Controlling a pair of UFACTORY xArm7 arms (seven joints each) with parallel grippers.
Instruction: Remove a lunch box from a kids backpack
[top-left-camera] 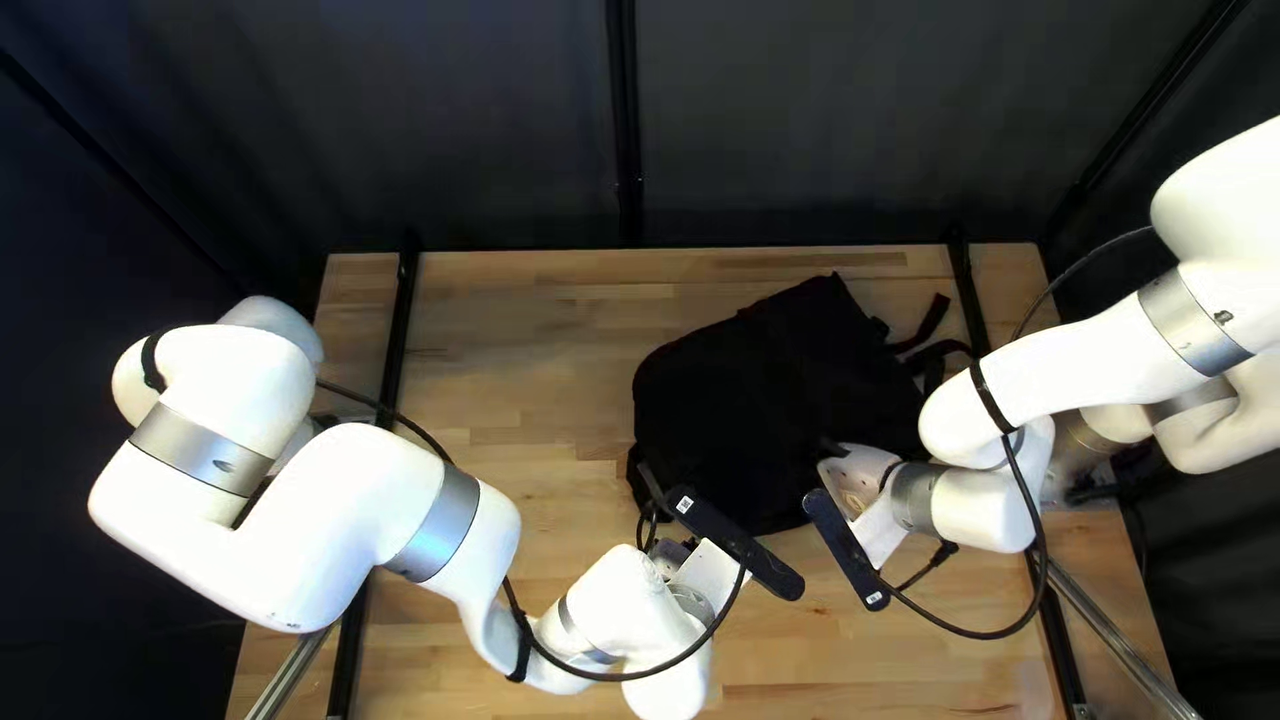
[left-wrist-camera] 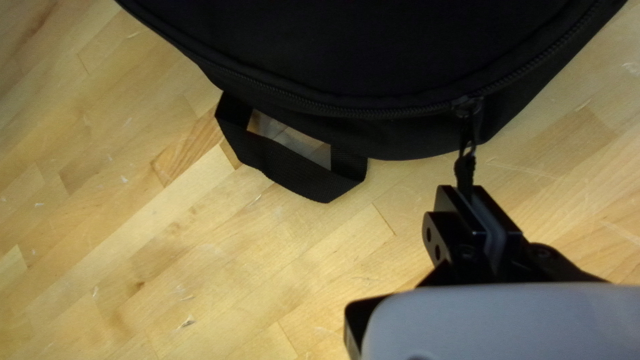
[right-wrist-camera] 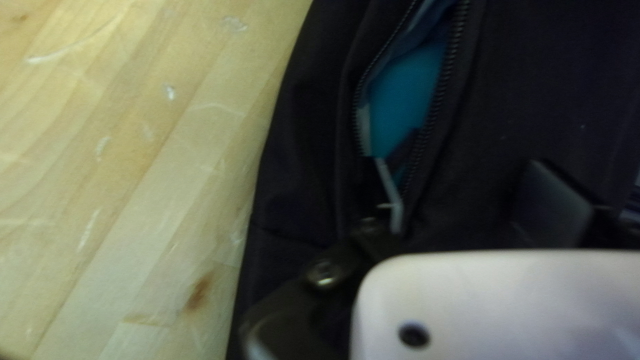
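Arms bent inward, we clamp the zipper pull in our left gripper, our right gripper spread wide; the backpack partly hides something teal.

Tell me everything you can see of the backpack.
The backpack is black and looks like fabric, lying on the table with straps toward the right arm's base. A webbing loop sticks out. One zipper gapes, showing something teal. The left end effector grips a pull cord; the right, open, has one finger at the gap.
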